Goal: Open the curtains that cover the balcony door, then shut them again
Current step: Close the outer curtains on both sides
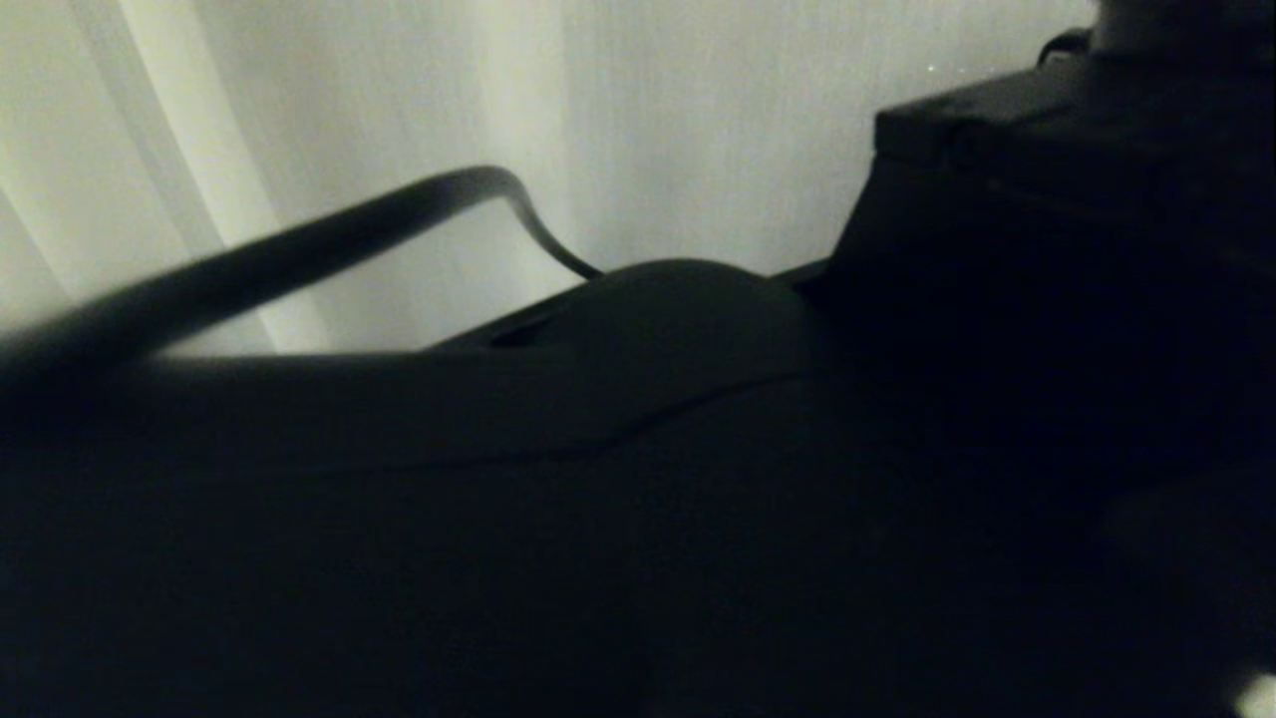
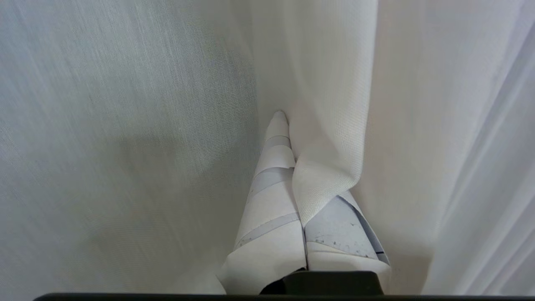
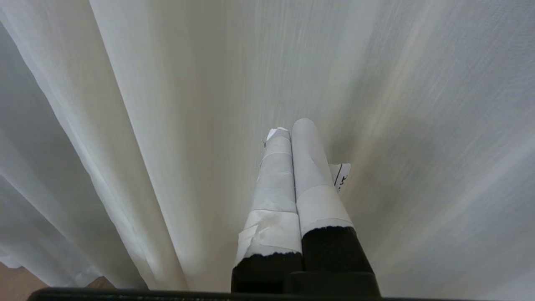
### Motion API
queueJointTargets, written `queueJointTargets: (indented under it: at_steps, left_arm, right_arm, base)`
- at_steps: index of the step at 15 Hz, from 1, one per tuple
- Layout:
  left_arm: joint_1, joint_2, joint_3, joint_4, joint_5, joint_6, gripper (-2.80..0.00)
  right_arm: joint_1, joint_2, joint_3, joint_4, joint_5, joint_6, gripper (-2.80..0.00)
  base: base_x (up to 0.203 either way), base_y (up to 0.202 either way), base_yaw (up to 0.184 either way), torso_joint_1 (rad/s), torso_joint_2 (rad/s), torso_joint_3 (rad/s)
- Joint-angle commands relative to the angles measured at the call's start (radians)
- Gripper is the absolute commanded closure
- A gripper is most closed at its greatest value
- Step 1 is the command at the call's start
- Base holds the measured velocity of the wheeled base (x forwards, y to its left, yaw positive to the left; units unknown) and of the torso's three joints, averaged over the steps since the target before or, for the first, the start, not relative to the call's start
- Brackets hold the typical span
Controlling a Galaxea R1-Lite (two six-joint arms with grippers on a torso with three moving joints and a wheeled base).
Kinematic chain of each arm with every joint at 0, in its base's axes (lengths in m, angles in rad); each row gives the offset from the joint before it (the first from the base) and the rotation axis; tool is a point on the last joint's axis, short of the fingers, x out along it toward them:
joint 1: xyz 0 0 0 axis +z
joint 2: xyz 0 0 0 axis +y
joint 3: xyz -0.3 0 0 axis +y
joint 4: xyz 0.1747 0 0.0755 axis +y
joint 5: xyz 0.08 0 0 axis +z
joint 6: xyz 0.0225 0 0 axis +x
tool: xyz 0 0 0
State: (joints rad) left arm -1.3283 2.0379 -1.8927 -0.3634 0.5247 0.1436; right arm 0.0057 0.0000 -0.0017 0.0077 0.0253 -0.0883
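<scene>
— Cream woven curtains point(image 2: 125, 125) with deep folds hang right in front. What is the left gripper point(image 2: 292, 138) doing?

— Its white taped fingers point(image 2: 271, 200) are pinched tight on a fold of the cloth.

— And the right gripper point(image 3: 290, 129)?

— It is closed on nothing, just near the cloth.

— How should it pull well?

— I think slowly and sideways, along the rail, so the fold does not slip out

— And the glass door?

— Hidden behind the cloth

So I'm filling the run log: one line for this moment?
left gripper: shut on cream pleated woven curtain fold | right gripper: shut, empty, by curtain | balcony door: hidden
</scene>
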Motion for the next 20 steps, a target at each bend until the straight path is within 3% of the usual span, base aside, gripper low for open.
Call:
queueJointTargets:
  at_steps: [1, 7, 15, 16, 20]
  left_arm:
    - [-0.014, -0.002, 0.015, -0.003, 0.001, -0.001, 0.00]
    - [-0.055, 0.038, 0.001, -0.005, -0.064, 0.016, 0.00]
    - [-0.055, 0.038, -0.023, 0.001, -0.066, 0.016, 0.00]
    - [-0.054, 0.032, -0.023, 0.004, -0.066, 0.017, -2.80]
    - [-0.054, 0.018, -0.011, 0.011, -0.066, 0.024, -2.80]
  right_arm:
    - [0.000, 0.002, 0.000, 0.000, 0.001, -0.001, 0.00]
    - [0.000, 0.002, 0.000, 0.000, 0.001, -0.001, 0.00]
    - [0.000, 0.002, 0.000, 0.000, 0.001, -0.001, 0.00]
    - [0.000, 0.002, 0.000, 0.000, 0.001, -0.001, 0.00]
    - [0.000, 0.002, 0.000, 0.000, 0.001, -0.001, 0.00]
  base:
    - [0.000, 0.000, 0.000, 0.000, 0.00, 0.000]
    - [0.000, 0.000, 0.000, 0.000, 0.00, 0.000]
    - [0.000, 0.000, 0.000, 0.000, 0.00, 0.000]
    - [0.000, 0.000, 0.000, 0.000, 0.00, 0.000]
    - [0.000, 0.000, 0.000, 0.000, 0.00, 0.000]
